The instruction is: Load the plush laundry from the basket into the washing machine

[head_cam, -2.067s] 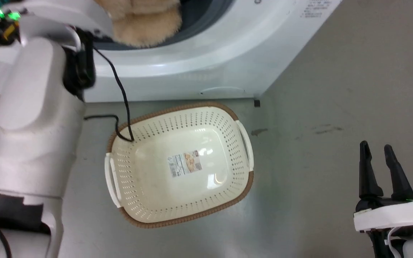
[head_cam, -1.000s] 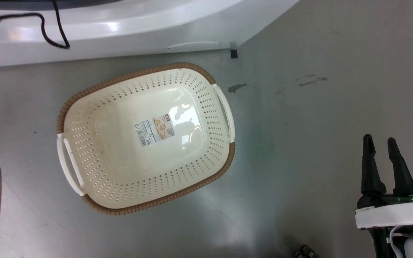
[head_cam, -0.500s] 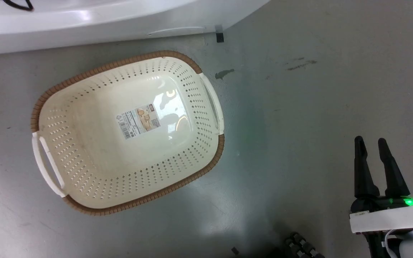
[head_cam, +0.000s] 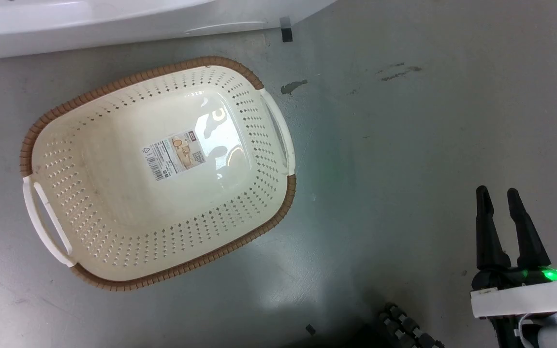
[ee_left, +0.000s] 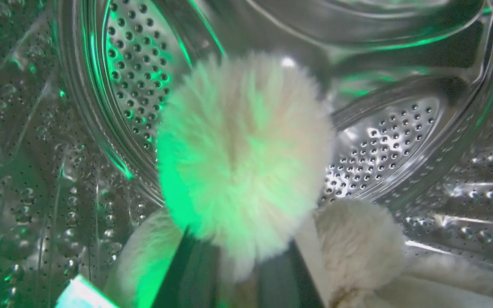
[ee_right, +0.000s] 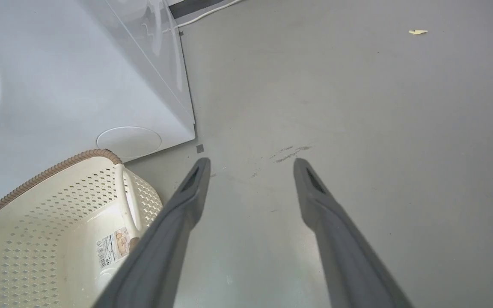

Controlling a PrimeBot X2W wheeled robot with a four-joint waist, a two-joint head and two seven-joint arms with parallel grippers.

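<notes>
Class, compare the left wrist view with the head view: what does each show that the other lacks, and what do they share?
Left wrist view: the plush, held between the left gripper's fingers inside the shiny perforated drum.
Head view: the basket, holding nothing but its label, the grey floor, and the open right gripper at lower right.
Shared: the washer, seen as its drum in the first and its white front in the second.
</notes>
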